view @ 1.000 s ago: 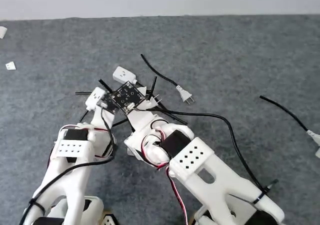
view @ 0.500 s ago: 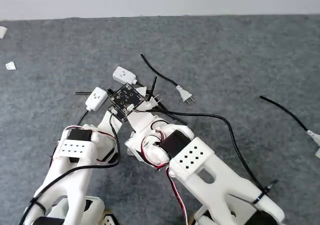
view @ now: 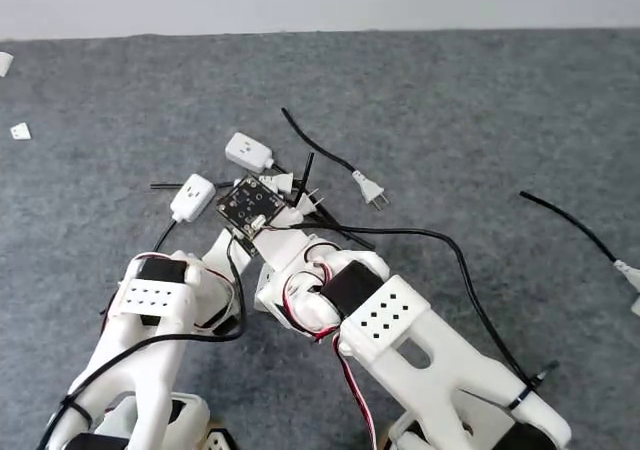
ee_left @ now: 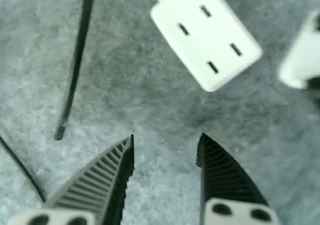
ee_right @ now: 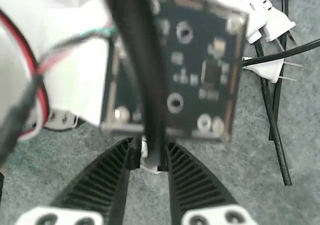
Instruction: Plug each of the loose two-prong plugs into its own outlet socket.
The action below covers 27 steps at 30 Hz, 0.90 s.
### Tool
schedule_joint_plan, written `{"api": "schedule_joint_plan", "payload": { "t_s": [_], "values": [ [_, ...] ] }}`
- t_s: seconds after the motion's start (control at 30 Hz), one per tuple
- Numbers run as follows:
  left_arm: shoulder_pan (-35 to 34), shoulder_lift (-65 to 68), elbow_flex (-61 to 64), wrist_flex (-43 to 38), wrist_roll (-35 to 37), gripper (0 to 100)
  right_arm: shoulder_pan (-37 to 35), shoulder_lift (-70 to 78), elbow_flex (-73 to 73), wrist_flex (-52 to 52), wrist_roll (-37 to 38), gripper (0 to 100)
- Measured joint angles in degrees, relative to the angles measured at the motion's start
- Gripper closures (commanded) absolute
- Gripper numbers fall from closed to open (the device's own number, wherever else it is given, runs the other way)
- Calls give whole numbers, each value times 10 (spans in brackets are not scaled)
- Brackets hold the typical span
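Two white outlet blocks lie on the grey carpet, one [view: 248, 151] farther back and one [view: 192, 197] to its left. My left gripper [ee_left: 165, 155] hangs open over bare carpet, just short of a white outlet block [ee_left: 205, 35] whose slots face up. My right gripper [ee_right: 150, 157] is shut on the black cord of a small white body [ee_right: 150, 167]; the cord [ee_right: 142, 70] rises toward the camera. Loose white plugs [ee_right: 250, 15] lie just beyond, and a further plug [view: 370, 190] lies to the right. The right arm's circuit board [view: 250, 205] covers the right gripper from above.
A black cable [ee_left: 75, 60] ends on the carpet beside my left gripper. Another corded plug [view: 628, 270] lies at the far right edge. Black cords [view: 450, 250] cross the carpet in front of the right arm [view: 385, 320]. Small white bits [view: 20, 131] sit at the far left.
The left arm's wrist drew back and to the right, uncovering the left outlet block. The right arm has hardly moved.
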Motion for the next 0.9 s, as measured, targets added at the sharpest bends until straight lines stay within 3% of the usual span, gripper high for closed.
{"api": "schedule_joint_plan", "payload": {
  "t_s": [0.37, 0.57, 0.73, 0.9],
  "values": [
    [-11, 0, 0, -9, 11, 862, 47, 0, -23, -18, -26, 990],
    [-72, -63, 52, -139, 157, 862, 66, 3, -23, -79, -132, 990],
    [-119, -176, 116, -229, 312, 862, 68, 46, -23, -147, -153, 990],
    [-126, -243, 142, -238, 336, 836, 69, 69, -22, -159, -156, 990]
  ]
}}
